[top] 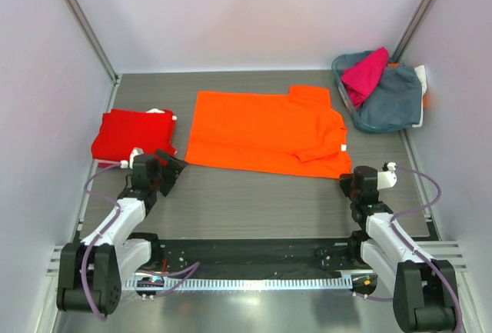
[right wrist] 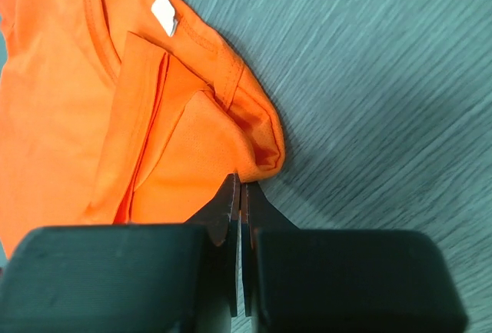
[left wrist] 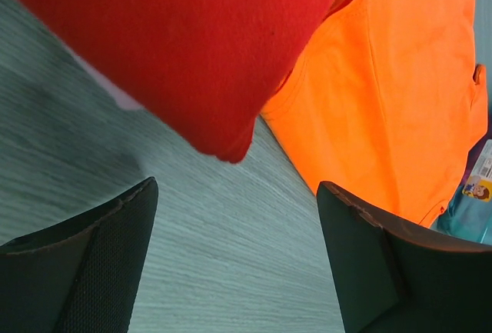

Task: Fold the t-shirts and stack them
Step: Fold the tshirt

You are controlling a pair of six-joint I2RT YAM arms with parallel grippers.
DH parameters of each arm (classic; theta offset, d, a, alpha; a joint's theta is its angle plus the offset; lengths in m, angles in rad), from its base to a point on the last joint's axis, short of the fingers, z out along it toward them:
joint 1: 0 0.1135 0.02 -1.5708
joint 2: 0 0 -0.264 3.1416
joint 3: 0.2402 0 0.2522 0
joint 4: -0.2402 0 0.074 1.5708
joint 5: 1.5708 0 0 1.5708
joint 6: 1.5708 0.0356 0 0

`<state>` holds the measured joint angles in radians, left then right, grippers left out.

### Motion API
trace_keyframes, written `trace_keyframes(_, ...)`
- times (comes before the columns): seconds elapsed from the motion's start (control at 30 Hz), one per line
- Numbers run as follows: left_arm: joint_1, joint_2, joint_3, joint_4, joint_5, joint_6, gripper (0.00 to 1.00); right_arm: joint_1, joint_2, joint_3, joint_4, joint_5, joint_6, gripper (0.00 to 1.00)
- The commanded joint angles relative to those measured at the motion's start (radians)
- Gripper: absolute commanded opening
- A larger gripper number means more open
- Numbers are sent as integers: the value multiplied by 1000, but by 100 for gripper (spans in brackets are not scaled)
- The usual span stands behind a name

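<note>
Several t-shirts are in view, in different colours. The bright orange short-sleeved fabric t-shirt [top: 265, 131] lies spread flat at the centre of the grey wood-grain table [top: 254, 202], its neck end toward the right and one white neck label [right wrist: 164, 12] showing. The red fabric t-shirt [top: 132, 134] lies folded into a compact block at the left edge of the table, just beside the orange one but apart from it. The magenta fabric t-shirt [top: 365, 71] lies crumpled on top of a grey-blue cloth [top: 396, 98] in one blue container [top: 339, 64] at the far right corner. Two arms are mounted at the near edge, each carrying one two-finger gripper. The left gripper [left wrist: 237, 187] hovers over bare table just in front of the red t-shirt's near corner; its two black fingers [left wrist: 100, 256] stand wide apart with nothing between them. The right gripper [right wrist: 240, 187] sits at the near right corner of the orange t-shirt, where the fabric is doubled over in several layers. Its two jaws are pressed together, with the tips meeting at the very edge of that folded corner. Whether a layer of orange fabric is pinched between the tips cannot be told from the wrist view. In the top view, the corner lies low on the table at this point.
</note>
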<state>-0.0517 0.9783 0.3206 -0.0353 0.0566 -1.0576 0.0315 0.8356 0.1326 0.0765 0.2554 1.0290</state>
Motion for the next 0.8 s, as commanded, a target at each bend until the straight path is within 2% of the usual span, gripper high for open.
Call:
trace_keyframes(0.0, -5, 43, 23, 133, -21, -10, 84, 1, 0, 4, 61, -5, -66, 1)
trace_keyframes(0.2, -11, 154, 44, 213, -23, -30, 71, 1, -15, -17, 129, -42, -109, 1)
trace_keyframes(0.3, -20, 206, 52, 251, -35, -47, 62, 1, -30, -19, 132, -38, -121, 1)
trace_keyframes(0.33, -30, 220, 58, 265, -44, -47, 56, 1, -35, -22, 129, -31, -119, 1)
trace_keyframes(0.4, -45, 261, 74, 246, -95, -53, 55, 1, -38, -22, 123, -27, -118, 1)
trace_keyframes(0.77, -69, 436, 113, 314, -141, -107, 52, 1, -39, -27, 138, -38, -122, 1)
